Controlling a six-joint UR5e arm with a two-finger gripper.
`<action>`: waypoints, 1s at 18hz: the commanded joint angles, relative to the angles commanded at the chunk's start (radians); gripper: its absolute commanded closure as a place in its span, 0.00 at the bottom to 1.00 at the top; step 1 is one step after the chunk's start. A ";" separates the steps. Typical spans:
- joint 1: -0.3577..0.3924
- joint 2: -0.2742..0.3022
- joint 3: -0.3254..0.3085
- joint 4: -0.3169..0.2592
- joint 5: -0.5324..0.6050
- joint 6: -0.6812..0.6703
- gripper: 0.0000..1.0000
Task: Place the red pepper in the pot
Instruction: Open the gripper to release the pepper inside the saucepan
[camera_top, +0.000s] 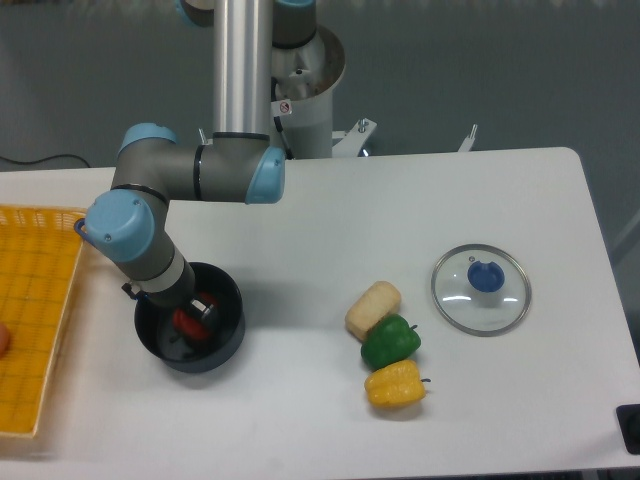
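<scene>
A white tabletop (320, 200) fills the view under a grey wall, with the arm's column rising at twelve o'clock. At nine o'clock from the centre we see the pot (190, 345), dark and round, its blue handle mostly hidden behind the arm's wrist. The pincer (198, 312) reaches down inside it, and the red pepper (188, 323) lies within the pot walls right at the fingertips. We cannot tell whether the fingers grip the pepper or have let it go; the wrist hides them.

We judge the pepper light, glossy and rather slippery, with a firm rounded body; a hold across its widest part suits it better than the stem.

At four o'clock from the centre lie a pale bread-like piece (372, 309), the green pepper (390, 341) and the yellow pepper (394, 384), touching in a row. The glass lid (481, 290) rests at three o'clock, an orange basket (30, 300) at the nine o'clock edge.
</scene>
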 joint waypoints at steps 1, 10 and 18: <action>0.000 0.000 0.000 0.000 0.000 -0.003 0.70; -0.002 -0.003 0.000 0.002 0.000 -0.003 0.48; -0.009 -0.005 0.000 0.005 0.028 -0.006 0.27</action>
